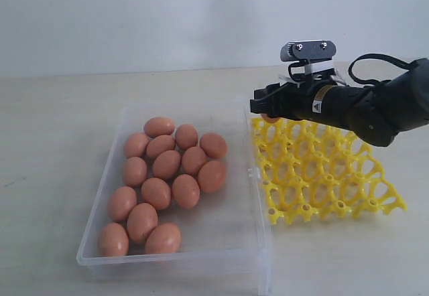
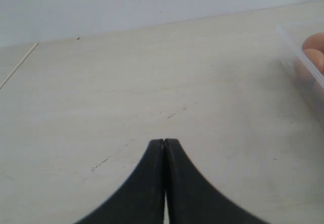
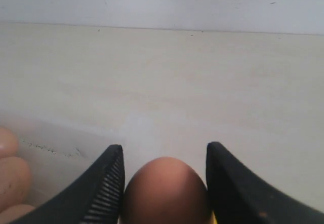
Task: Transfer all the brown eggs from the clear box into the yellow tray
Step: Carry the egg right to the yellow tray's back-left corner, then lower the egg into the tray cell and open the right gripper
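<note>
Several brown eggs (image 1: 167, 175) lie clustered in the clear box (image 1: 231, 222) on the left half of the table. The yellow tray (image 1: 322, 175) stands to its right, its visible cups bare. My right gripper (image 1: 265, 110) hovers over the tray's far left corner, shut on one brown egg (image 3: 164, 191) that touches both fingers (image 3: 104, 188); a sliver of the egg (image 1: 270, 118) shows under the gripper. My left gripper (image 2: 164, 142) is shut with nothing in it, above bare table beside the box (image 2: 298, 57). It does not show in the exterior view.
The box's long right wall (image 1: 253, 175) stands right against the tray's left edge. The pale tabletop (image 1: 60, 122) runs back to a white wall. The right arm (image 1: 375, 108) reaches in over the tray's far side.
</note>
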You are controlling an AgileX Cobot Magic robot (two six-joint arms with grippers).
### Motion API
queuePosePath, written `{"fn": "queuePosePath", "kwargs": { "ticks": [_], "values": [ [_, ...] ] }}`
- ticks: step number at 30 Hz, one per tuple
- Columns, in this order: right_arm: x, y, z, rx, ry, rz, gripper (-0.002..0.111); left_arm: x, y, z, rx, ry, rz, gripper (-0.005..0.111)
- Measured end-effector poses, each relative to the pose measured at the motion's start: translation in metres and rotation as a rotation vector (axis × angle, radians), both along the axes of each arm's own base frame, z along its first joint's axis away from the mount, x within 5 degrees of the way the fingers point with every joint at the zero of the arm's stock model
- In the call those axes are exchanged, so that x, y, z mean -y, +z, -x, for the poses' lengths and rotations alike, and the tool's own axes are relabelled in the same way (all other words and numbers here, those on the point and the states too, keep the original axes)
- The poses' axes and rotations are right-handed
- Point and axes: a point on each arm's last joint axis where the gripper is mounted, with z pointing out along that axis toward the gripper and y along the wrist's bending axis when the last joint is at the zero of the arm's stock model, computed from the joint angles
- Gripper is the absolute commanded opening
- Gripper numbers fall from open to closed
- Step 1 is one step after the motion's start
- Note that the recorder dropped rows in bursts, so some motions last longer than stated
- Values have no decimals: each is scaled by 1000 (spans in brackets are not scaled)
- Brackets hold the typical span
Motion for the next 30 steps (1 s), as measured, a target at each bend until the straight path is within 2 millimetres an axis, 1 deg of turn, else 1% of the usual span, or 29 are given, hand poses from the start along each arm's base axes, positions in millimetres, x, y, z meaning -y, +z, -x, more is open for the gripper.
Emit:
{"fn": "queuePosePath", "kwargs": {
  "ticks": [6,12,17,24,26,30],
  "values": [
    [-1,-8,1,-23,10,2,0,0,0,0,0,0,0,0],
    [-2,-10,1,-31,16,-3,0,0,0,0,0,0,0,0],
    [-3,-22,2,-60,38,9,0,0,0,0,0,0,0,0],
    [-3,-22,3,-61,48,14,0,0,0,0,0,0,0,0],
    [-3,-23,3,-71,44,0,8,0,0,0,0,0,0,0],
    [-7,-22,5,-84,86,-22,32,0,0,0,0,0,0,0]
  ]
}}
